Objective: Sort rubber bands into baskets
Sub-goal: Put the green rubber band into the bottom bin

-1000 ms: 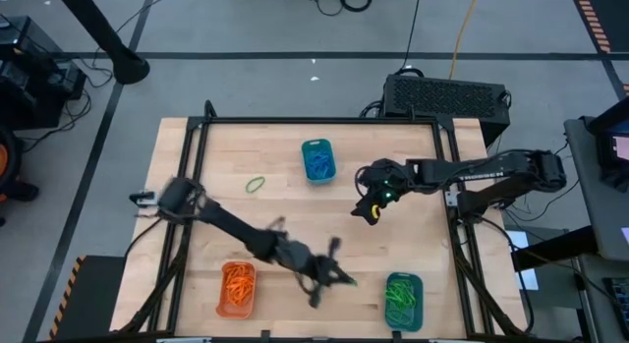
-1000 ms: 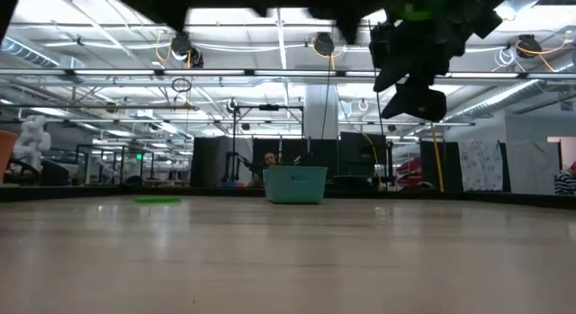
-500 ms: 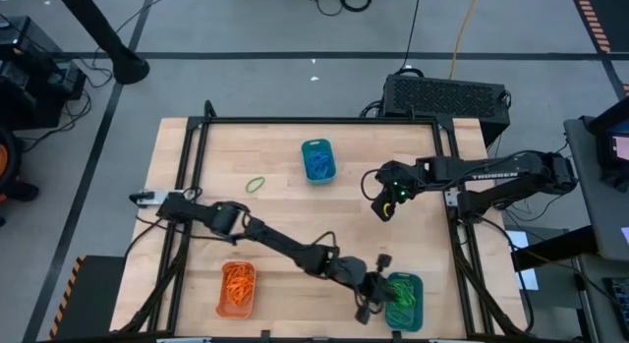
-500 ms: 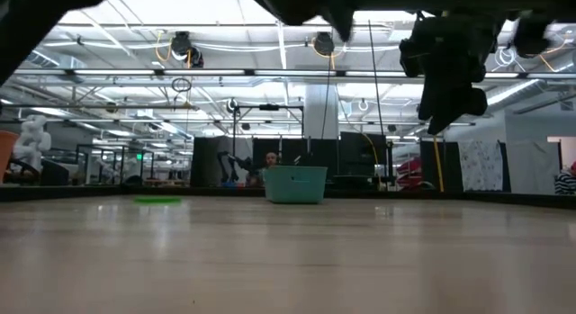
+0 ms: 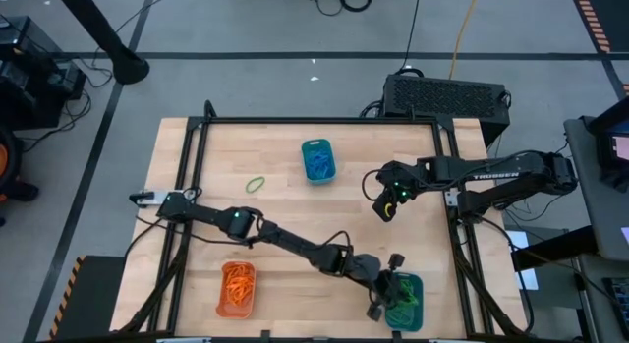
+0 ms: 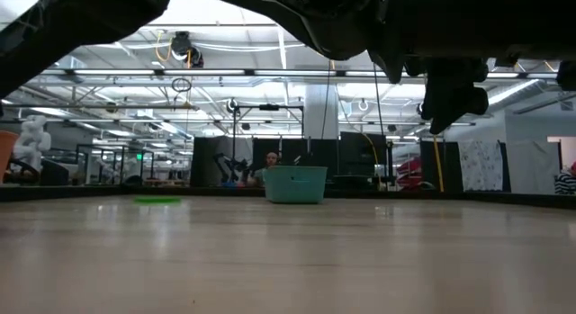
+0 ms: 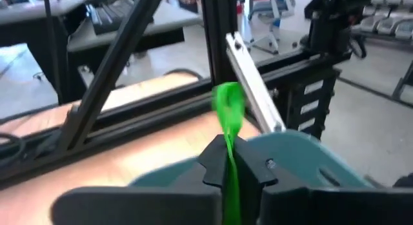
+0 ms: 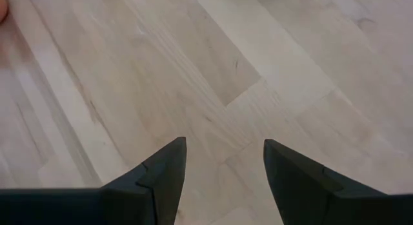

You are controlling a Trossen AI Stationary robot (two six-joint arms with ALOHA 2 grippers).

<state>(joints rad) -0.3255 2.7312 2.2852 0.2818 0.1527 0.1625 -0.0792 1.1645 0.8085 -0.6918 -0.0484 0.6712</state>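
The left gripper (image 5: 386, 289) is stretched across the near part of the wooden table (image 5: 285, 215) and is held over the teal basket (image 5: 413, 284) at the near right corner, in which green rubber bands (image 5: 401, 302) are piled. In the left wrist view, the fingers (image 7: 213, 162) are seen pressed together on a green rubber band (image 7: 228, 112), which is pinched between them and stands up above the fingertips, with the teal basket (image 7: 303, 154) lying just beyond and below. The right gripper (image 5: 385, 200) is held above bare wood toward the right side of the table, well apart from every basket; in its own wrist view its two dark fingers (image 8: 169, 164) are spread wide with nothing between them and only the table planks (image 8: 213, 77) are seen beneath. A second teal basket (image 5: 317, 158) is set at the far middle of the table and is filled with blue rubber bands (image 5: 318, 164). An orange basket (image 5: 237, 289) is placed near the front left and is filled with orange rubber bands (image 5: 238, 281). One loose green rubber band (image 5: 256, 185) is left lying flat on the wood, left of the far teal basket and apart from it. In the low view that same band (image 6: 157, 200) and the far teal basket (image 6: 295, 183) are seen resting on the tabletop.
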